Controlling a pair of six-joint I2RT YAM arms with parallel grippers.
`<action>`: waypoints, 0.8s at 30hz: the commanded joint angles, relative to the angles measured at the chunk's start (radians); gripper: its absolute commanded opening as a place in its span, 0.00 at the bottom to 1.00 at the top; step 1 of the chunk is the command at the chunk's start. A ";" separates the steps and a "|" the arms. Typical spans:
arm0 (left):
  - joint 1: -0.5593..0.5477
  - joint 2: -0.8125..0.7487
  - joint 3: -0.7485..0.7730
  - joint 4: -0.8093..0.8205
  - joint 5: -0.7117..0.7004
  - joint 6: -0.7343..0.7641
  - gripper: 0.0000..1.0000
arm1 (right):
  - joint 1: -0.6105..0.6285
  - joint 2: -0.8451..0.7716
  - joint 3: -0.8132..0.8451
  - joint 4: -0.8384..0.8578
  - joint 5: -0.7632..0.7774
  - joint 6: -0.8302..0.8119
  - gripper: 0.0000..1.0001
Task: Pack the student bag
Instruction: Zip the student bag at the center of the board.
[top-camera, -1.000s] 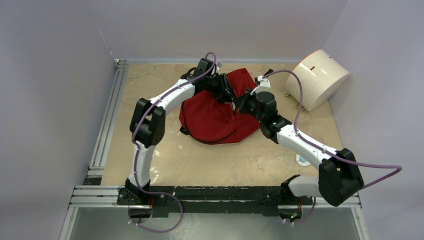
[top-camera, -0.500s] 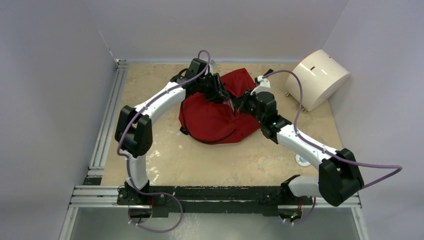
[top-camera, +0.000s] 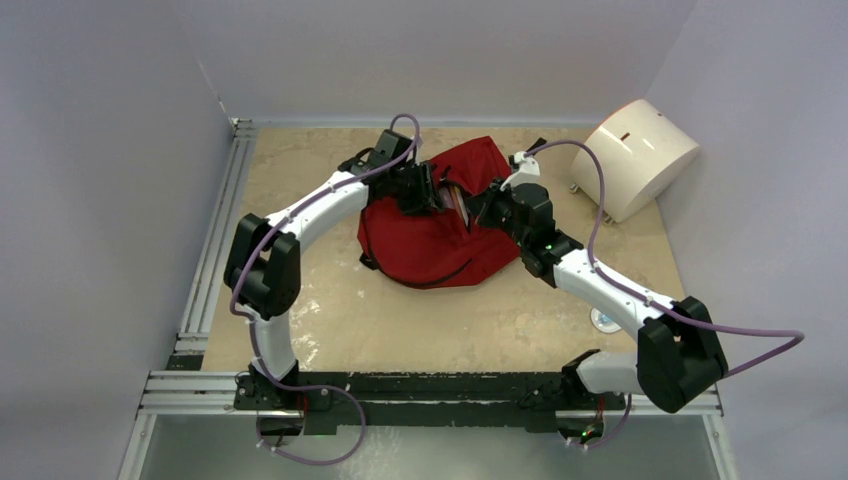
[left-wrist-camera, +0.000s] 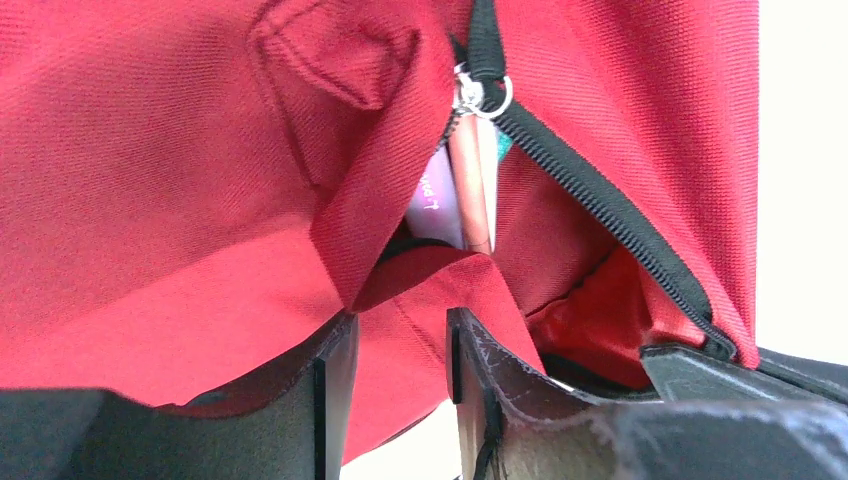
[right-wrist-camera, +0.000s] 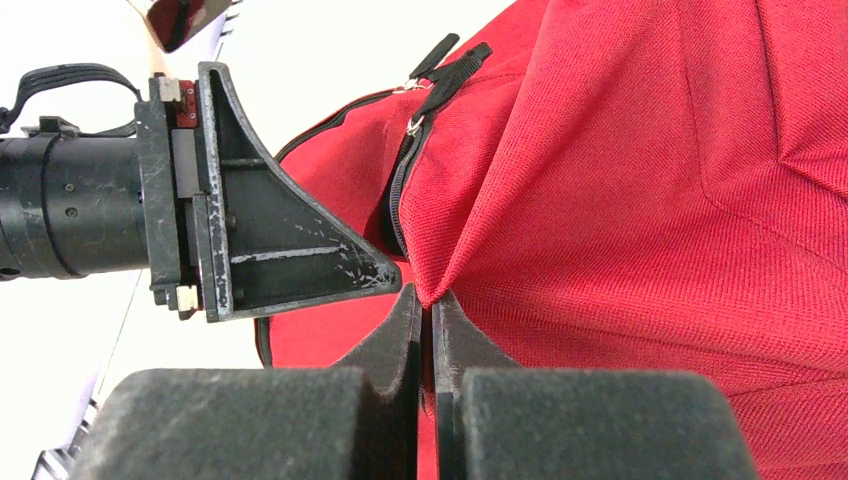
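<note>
The student bag (top-camera: 425, 240) is a dark-red backpack lying mid-table. In the left wrist view the bag (left-wrist-camera: 180, 150) has its black zipper (left-wrist-camera: 600, 210) partly open. A silver slider (left-wrist-camera: 478, 95) sits at the top, and a pink and white flat item (left-wrist-camera: 452, 195) shows inside the gap. My left gripper (top-camera: 432, 190) is open at the bag's top opening, and its fingertips (left-wrist-camera: 398, 330) are just in front of a fabric fold. My right gripper (top-camera: 478, 208) is shut on a pinch of the bag's red fabric (right-wrist-camera: 423, 300) beside the zipper (right-wrist-camera: 400, 190).
A white rounded cylinder-like box (top-camera: 640, 155) stands at the far right by the wall. A small round object (top-camera: 603, 320) lies near the right arm's elbow. An aluminium rail (top-camera: 210, 250) runs along the left table edge. The left gripper's body (right-wrist-camera: 270, 250) sits close to my right fingers.
The left arm has swung its elbow to the left and its gripper has drawn back slightly toward the bag's left side. The right arm and the bag have stayed put.
</note>
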 joint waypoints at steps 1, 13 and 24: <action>-0.001 -0.088 -0.021 0.006 -0.095 0.022 0.37 | 0.008 -0.026 0.017 0.074 -0.027 0.012 0.00; 0.010 -0.080 -0.015 0.019 -0.159 -0.116 0.45 | 0.008 -0.029 0.015 0.072 -0.027 0.012 0.00; 0.009 0.015 0.061 -0.003 -0.215 -0.094 0.47 | 0.008 -0.033 0.009 0.069 -0.025 0.017 0.00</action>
